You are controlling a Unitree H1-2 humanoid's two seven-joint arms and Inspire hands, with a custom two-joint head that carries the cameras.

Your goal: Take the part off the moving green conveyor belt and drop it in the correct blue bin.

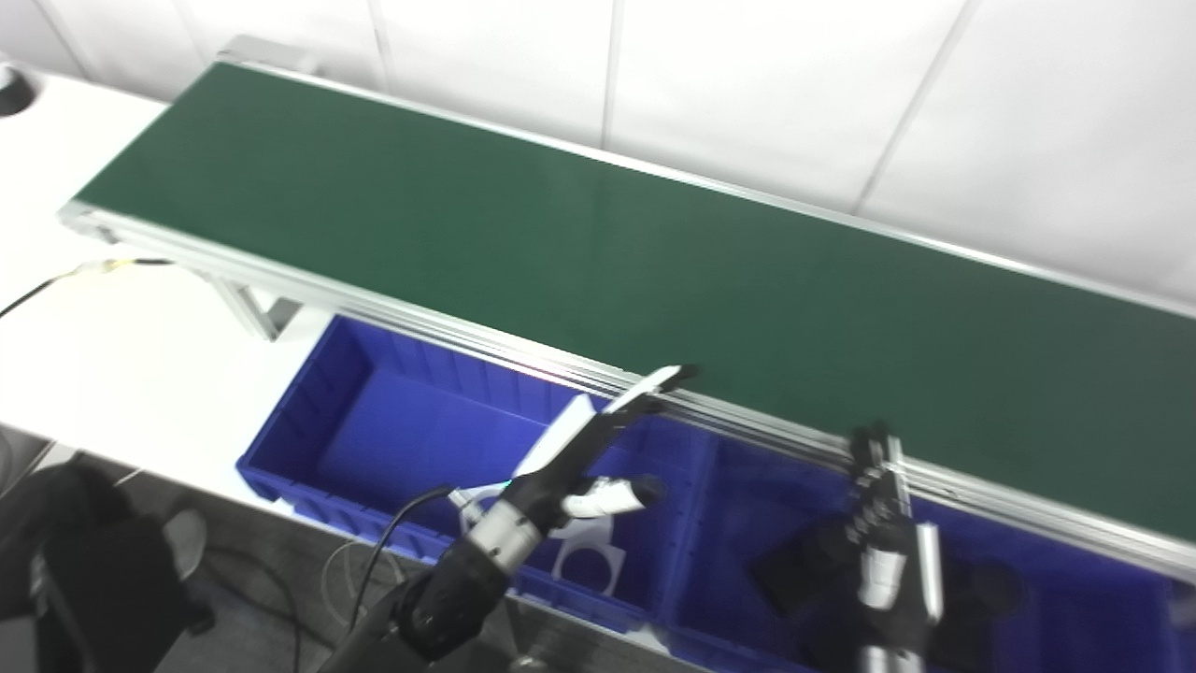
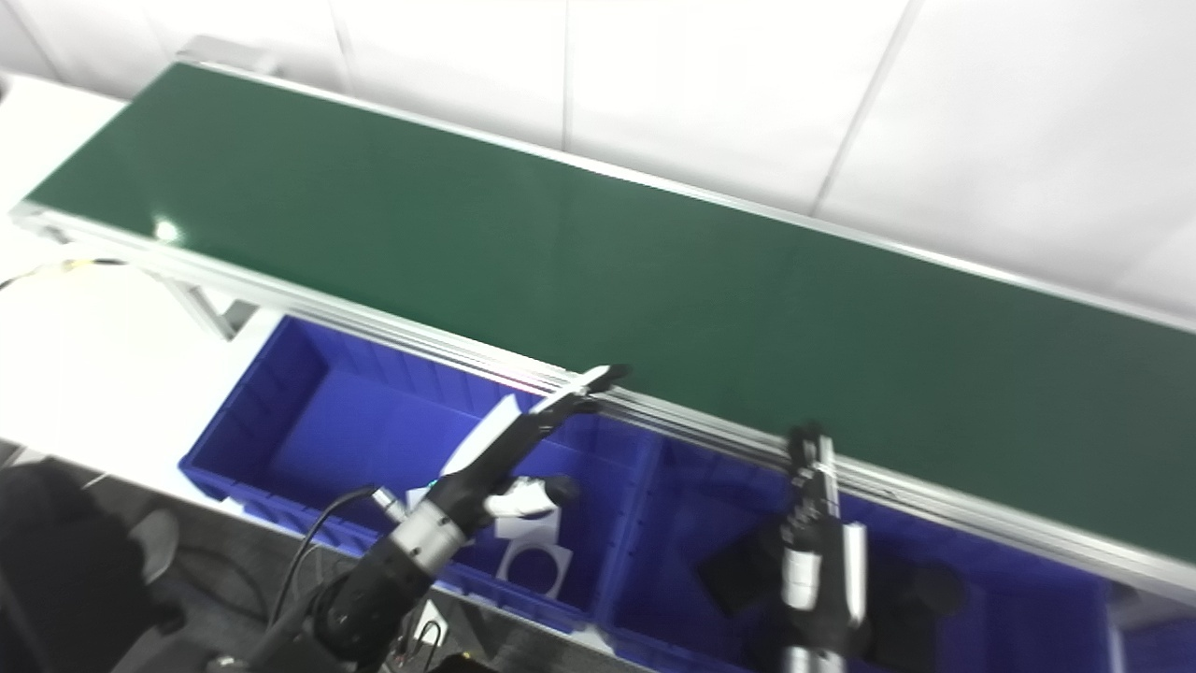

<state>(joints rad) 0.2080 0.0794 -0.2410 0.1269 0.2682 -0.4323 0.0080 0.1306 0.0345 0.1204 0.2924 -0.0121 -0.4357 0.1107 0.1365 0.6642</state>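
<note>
The green conveyor belt (image 1: 598,234) runs from upper left to right, and I see no part on it. My left hand (image 1: 579,458) hangs open over the left blue bin (image 1: 290,421), its fingers stretched toward the belt's near rail. A white plate with a round hole (image 1: 589,565) lies in that bin below the hand. Another white piece shows just behind the fingers. My right hand (image 1: 883,542) is over the right blue bin (image 1: 1074,579), fingers apart and pointing up at the rail, holding nothing. Black parts (image 1: 785,570) lie in the right bin.
The belt's aluminium rail (image 1: 747,421) overhangs the back of both bins. A white table (image 1: 112,355) with a cable (image 1: 56,280) extends left. A dark bag (image 1: 75,561) sits on the floor at lower left. A white panelled wall stands behind the belt.
</note>
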